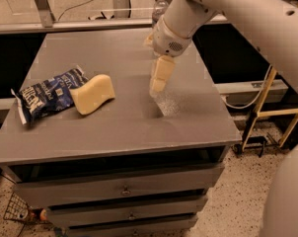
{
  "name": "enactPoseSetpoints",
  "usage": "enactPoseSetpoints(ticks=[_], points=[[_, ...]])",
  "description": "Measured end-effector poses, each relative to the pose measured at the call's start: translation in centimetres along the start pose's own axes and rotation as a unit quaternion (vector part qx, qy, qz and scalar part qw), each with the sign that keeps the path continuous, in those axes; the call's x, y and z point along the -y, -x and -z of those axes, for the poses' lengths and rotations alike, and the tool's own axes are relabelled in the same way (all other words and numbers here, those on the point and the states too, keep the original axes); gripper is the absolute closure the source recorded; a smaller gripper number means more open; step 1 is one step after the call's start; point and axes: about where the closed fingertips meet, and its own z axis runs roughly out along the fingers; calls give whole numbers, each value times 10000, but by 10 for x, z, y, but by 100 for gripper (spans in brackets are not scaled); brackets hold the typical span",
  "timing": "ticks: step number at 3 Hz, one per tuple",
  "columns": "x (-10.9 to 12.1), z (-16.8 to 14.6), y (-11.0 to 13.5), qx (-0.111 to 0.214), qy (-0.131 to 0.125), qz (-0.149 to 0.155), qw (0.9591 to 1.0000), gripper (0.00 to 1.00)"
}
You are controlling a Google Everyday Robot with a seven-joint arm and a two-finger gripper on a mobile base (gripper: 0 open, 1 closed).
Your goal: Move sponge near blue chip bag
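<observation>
Sponge [92, 94] lay flat on the tabletop [188, 122], one end touching the blue chip bag [48, 95], while the gripper [157, 86] hung well apart over the middle, holding nothing; how far its jaws stood open could not be told. The likeliest trouble was a low sweep of the arm [228, 6] knocking the sponge away or tipping the bottle [160, 5] behind.

Sponge [92, 94] on table [188, 117], chip bag [45, 95] touching its left, pincer [156, 87] to its right.
</observation>
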Motion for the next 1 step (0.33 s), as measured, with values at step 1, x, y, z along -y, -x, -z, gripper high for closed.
enactPoseSetpoints(ticks=[1], points=[[-8,31,-46,-231,-141,-409,9988,0]])
